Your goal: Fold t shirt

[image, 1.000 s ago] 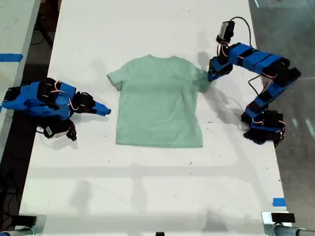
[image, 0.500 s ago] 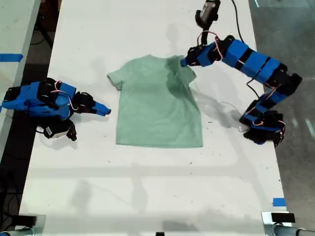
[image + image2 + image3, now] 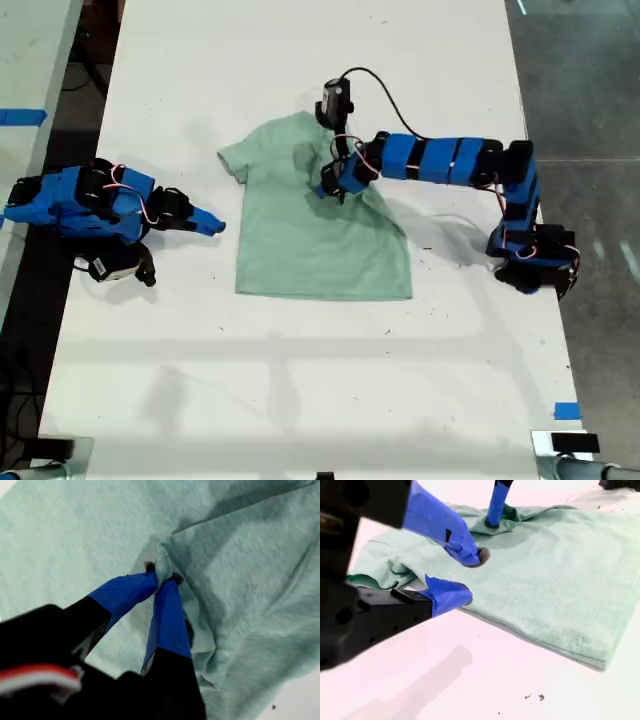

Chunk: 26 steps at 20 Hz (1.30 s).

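The t shirt (image 3: 320,215) lies on a white table (image 3: 300,380). A pinched fold is clamped by my first claw (image 3: 161,575); my second claw (image 3: 465,575) is parted, empty.

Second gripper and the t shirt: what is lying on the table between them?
Nothing: the exterior view shows bare white table between my second gripper and the t shirt. The second wrist view agrees.

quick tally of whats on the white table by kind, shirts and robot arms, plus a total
pale mint-green cloth t-shirt: 1
blue robot arms: 2, my first gripper pinching the shirt cloth, my second gripper open beside the shirt
total: 3
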Available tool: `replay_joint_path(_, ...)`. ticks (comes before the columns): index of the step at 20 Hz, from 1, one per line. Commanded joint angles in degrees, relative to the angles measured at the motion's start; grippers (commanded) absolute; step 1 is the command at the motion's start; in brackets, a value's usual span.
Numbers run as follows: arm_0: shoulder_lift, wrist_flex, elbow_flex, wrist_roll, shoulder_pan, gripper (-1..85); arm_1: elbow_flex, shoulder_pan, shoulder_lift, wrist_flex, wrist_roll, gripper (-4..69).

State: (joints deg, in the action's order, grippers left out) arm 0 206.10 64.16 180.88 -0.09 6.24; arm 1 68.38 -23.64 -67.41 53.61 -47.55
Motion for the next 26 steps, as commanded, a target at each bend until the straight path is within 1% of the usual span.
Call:
replay_joint_path(1, 0.26, -1.32, -0.26, 0.44, 0.7, 8.5, -5.45, 1.14, -1.32, 0.53, 0.62, 20.1)
replay_joint_path(2, 0.26, -1.32, -0.26, 0.44, 0.7, 8.5, -6.15, 0.7, -3.87, 3.16, 0.44, 20.0)
replay_joint_path(3, 0.26, -1.32, -0.26, 0.44, 0.7, 8.5, -7.29, 0.0, -7.21, 7.21, 0.18, 18.4)
replay_joint_path(6, 0.26, -1.32, -0.26, 0.44, 0.7, 8.5, -5.45, -5.01, -23.55, 21.88, 0.53, 11.4)
replay_joint_path(7, 0.26, -1.32, -0.26, 0.44, 0.7, 8.5, -2.37, -6.77, -31.2, 25.93, 0.62, 11.0)
replay_joint_path(8, 0.26, -1.32, -0.26, 0.44, 0.7, 8.5, 1.58, -7.82, -39.46, 28.83, 0.44, 7.4)
replay_joint_path(9, 0.26, -1.32, -0.26, 0.44, 0.7, 8.5, 6.33, -8.0, -47.72, 31.64, 1.14, 0.6)
replay_joint_path(10, 0.26, -1.32, -0.26, 0.44, 0.7, 8.5, 11.78, -7.12, -55.81, 34.63, 3.08, 0.6)
replay_joint_path(11, 0.26, -1.32, -0.26, 0.44, 0.7, 8.5, 18.72, -5.1, -63.9, 36.3, 5.36, 0.6)
replay_joint_path(13, 0.26, -1.32, -0.26, 0.44, 0.7, 8.5, 37.53, 1.14, -82.27, 34.28, 11.07, 0.6)
replay_joint_path(14, 0.26, -1.32, -0.26, 0.44, 0.7, 8.6, 47.9, 4.04, -92.29, 32.17, 13.8, 0.6)
replay_joint_path(16, 0.26, -1.32, -0.26, 0.44, 0.7, 8.6, 69.61, 9.14, -113.73, 27.95, 16.87, 0.7)
replay_joint_path(18, 0.26, -1.32, -0.26, 0.44, 0.7, 8.6, 86.66, 11.69, -133.51, 29.36, 18.19, 0.7)
replay_joint_path(19, 0.26, -1.32, -0.26, 0.44, 0.7, 8.7, 91.14, 12.3, -133.95, 29.44, 17.93, 0.7)
replay_joint_path(21, 0.26, -1.32, -0.26, 0.44, 0.7, 8.7, 99.93, 11.69, -133.86, 23.12, 14.5, 0.7)
replay_joint_path(22, 0.26, -1.32, -0.26, 0.44, 0.7, 8.7, 104.33, 9.93, -133.86, 21.97, 15.21, 0.7)
replay_joint_path(23, 0.26, -1.32, -0.26, 0.44, 0.7, 8.7, 107.4, 7.65, -133.86, 22.5, 19.69, 1.7)
replay_joint_path(24, 0.26, -1.32, -0.26, 0.44, 0.7, 8.7, 107.75, 6.94, -133.86, 24.35, 24.61, 4.1)
replay_joint_path(25, 0.35, -1.32, -0.26, 0.44, 0.7, 8.7, 107.67, 6.59, -133.86, 26.19, 28.21, 7.7)
replay_joint_path(26, 0.35, -1.32, -0.26, 0.44, 0.7, 8.7, 107.75, 6.59, -133.86, 26.54, 31.73, 10.5)
